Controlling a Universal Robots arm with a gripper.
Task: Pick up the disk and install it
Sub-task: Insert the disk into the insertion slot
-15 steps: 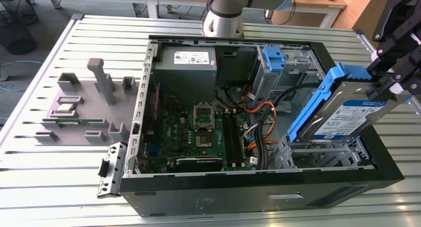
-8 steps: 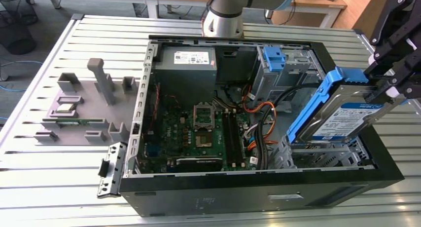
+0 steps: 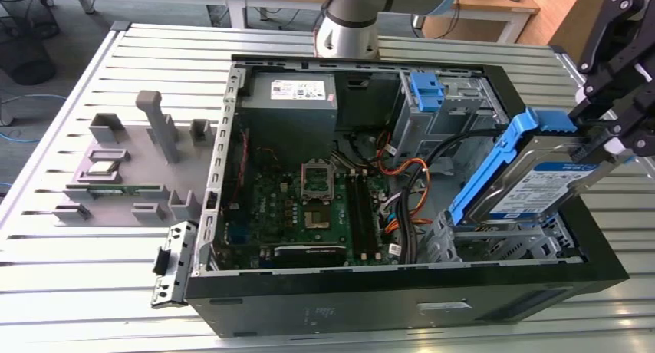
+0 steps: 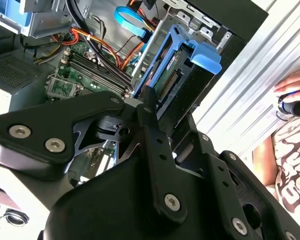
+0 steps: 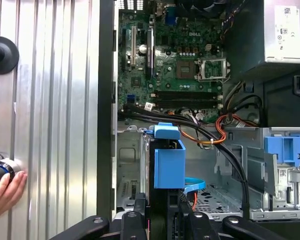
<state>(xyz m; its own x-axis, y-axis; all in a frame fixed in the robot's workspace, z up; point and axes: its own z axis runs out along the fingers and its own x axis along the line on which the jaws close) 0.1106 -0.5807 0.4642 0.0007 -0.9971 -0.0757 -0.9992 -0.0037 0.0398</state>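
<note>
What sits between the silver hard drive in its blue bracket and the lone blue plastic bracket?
Beside the silver hard drive, black cables cross the grey metal bay, in the first wrist view.

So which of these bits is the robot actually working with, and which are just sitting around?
In the job: the disk, held by the hand; the open computer case; the drive cage below the disk.
Lying about: grey holders; power supply; lone blue bracket.
</note>
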